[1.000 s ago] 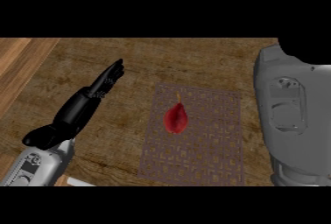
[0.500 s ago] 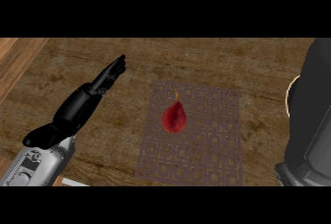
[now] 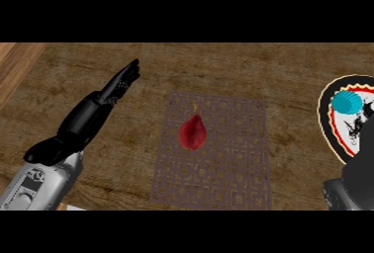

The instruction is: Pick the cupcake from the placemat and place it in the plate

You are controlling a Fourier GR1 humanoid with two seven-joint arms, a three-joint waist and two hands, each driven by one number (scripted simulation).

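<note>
Placemat [image 3: 215, 148] at centre frame, bearing only a dark red leaf-shaped item [image 3: 193, 133], no cupcake on it. Cupcake [image 3: 348, 102], teal-wrapped, at the right edge, lying inside the plate [image 3: 330, 123], near its upper rim. Left hand [image 3: 116, 88] at upper left, fingers straight, holding nothing, resting apart from the placemat. Right hand: only a dark mass [image 3: 358, 185] at lower right, below the plate; cannot tell whether fingers are released or clenched. Placing step looks done, judging by the cupcake in the plate. Next: drawing the right arm clear without nudging the plate.
</note>
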